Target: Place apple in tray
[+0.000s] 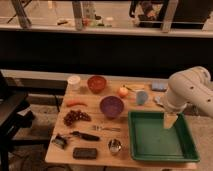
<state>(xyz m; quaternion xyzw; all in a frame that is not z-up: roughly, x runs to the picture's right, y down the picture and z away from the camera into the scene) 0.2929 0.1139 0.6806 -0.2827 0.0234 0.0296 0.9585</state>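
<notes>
The apple (pixel 123 91), small, round and yellow-orange, sits on the wooden table behind the purple bowl (pixel 111 105). The large green tray (pixel 186 146) lies at the table's front right with nothing lying in it. My gripper (pixel 170 121) hangs from the white arm (pixel 190 89) over the tray's far right part, well to the right of the apple and apart from it.
Also on the table are a red-orange bowl (pixel 96 83), a white cup (pixel 74 81), a carrot (pixel 76 103), a dark grape bunch (pixel 75 117), a blue cup (pixel 142 97), a blue sponge (pixel 159 86), a fork (pixel 106 128), a metal cup (pixel 115 146) and dark tools (pixel 84 135). A black chair (pixel 12 107) stands at the left.
</notes>
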